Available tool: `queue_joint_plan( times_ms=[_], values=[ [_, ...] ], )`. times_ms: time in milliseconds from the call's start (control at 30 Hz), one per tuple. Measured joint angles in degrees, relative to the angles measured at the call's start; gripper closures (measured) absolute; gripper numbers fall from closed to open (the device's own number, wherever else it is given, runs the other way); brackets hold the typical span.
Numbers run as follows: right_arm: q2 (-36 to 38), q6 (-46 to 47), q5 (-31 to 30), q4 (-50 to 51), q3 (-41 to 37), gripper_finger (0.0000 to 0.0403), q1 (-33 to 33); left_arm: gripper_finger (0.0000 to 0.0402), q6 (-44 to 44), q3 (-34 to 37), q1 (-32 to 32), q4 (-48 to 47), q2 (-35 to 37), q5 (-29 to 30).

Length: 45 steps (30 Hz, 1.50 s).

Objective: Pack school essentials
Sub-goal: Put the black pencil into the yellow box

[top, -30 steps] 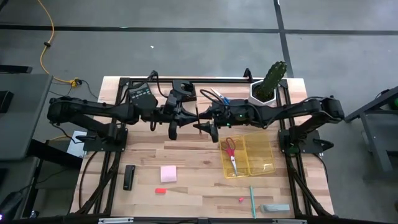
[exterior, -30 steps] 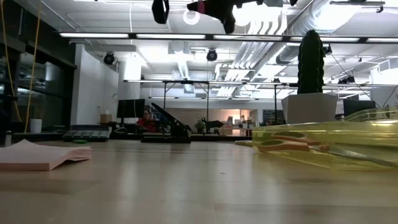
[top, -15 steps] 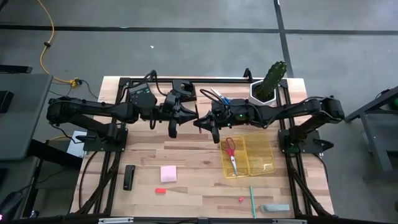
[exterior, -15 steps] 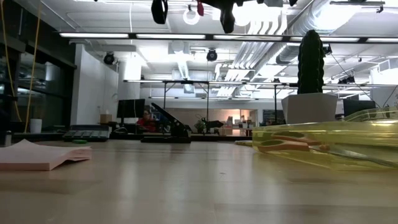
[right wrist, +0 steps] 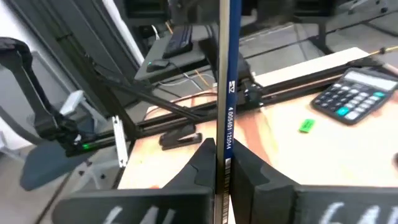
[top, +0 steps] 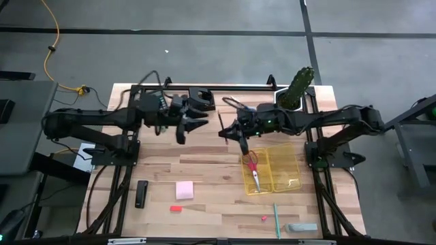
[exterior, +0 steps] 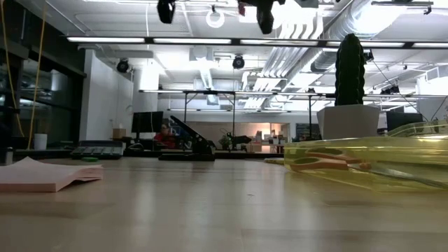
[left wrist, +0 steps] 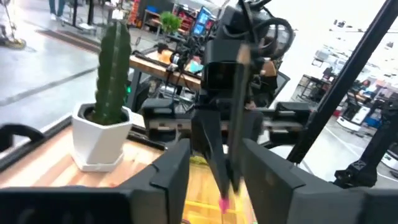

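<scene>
Jaws of the right arm are closed tight on a blue pencil, holding it upright at 1 o'clock from the centre of the table, just short of the yellow tray at 3 o'clock. We judge it hangs there just handed over by the left arm, with the red-handled scissors lying in the tray. Left jaws hover at 11 o'clock, partly open and empty, facing the pencil. The pink sticky pad at 7 o'clock and the teal pen at 5 o'clock lie on the table.

The high view gives us this layout but hardly shows the pencil. The right wrist view shows the pinch on its shaft; the left wrist view shows its pink end pointing down, with the cactus off to one side. The low view shows both arms well above the table.
</scene>
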<state>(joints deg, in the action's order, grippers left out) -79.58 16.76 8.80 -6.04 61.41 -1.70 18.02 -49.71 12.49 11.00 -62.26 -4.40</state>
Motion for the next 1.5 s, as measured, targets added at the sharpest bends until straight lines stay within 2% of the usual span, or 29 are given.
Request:
queue_joint_plan(
  times_ms=[133,367,600,733,1500],
  values=[
    [4.7,-1.6,-3.0,6.9,-0.1,0.0401,-0.2,0.0245,-2.0,0.0,0.0,-4.6,6.0,0.1],
    [14.5,1.2,-9.2,7.5,-8.6,0.0402,0.7,0.0242,-2.3,3.7,-1.1,-5.9,16.2,3.0],
    [21.7,0.9,-14.4,-1.7,-16.4,0.0402,3.0,0.0245,-2.2,14.1,-3.8,7.1,23.6,7.7],
    [22.8,0.7,-14.8,-3.4,-17.6,0.0402,3.0,0.0245,-2.2,16.3,-4.0,8.8,24.9,7.8],
    [22.7,-0.4,-14.4,-3.3,-17.7,0.0403,3.0,0.0245,-3.6,16.3,-4.0,8.5,24.9,7.7]
  ],
)
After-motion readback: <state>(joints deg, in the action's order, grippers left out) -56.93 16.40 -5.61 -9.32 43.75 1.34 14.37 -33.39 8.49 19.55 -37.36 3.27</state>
